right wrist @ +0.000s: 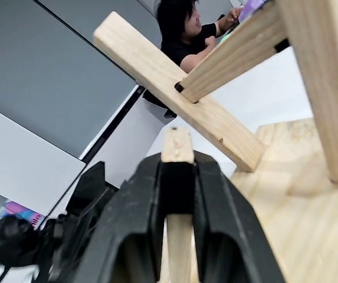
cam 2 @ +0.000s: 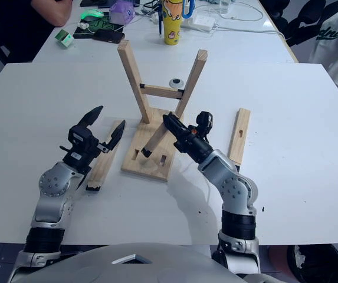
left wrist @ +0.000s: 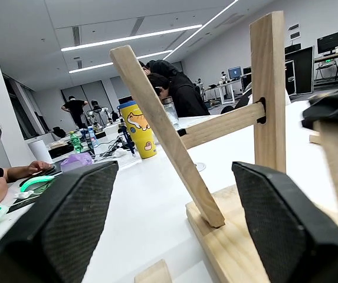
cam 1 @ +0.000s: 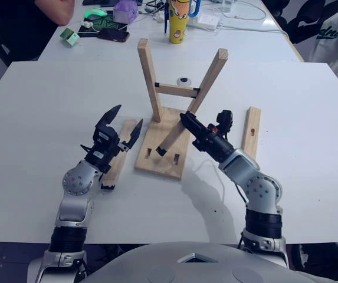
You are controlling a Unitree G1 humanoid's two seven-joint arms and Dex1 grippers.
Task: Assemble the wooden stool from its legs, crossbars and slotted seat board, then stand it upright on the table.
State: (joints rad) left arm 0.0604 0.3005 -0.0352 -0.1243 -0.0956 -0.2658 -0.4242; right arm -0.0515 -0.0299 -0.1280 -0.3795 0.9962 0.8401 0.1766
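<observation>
The slotted seat board (cam 1: 167, 160) lies flat on the white table. Two legs (cam 1: 148, 76) (cam 1: 211, 76) rise from it, joined by a crossbar (cam 1: 177, 90); the right one leans. My right gripper (cam 1: 187, 122) is shut on a short wooden bar (cam 1: 170, 140), whose dark end hangs over the seat board near a slot. In the right wrist view that bar (right wrist: 177, 154) sits between the fingers (right wrist: 142, 206). My left gripper (cam 1: 129, 116) hangs open left of the board, above a loose leg (cam 1: 119, 158). Another loose leg (cam 1: 251, 131) lies to the right.
A small round black and white object (cam 1: 184, 81) sits behind the stool. On the far table stand a yellow cup (cam 1: 179, 23), a phone (cam 1: 114, 34), a green box (cam 1: 70, 36) and cables. A person's arm rests at the far left corner.
</observation>
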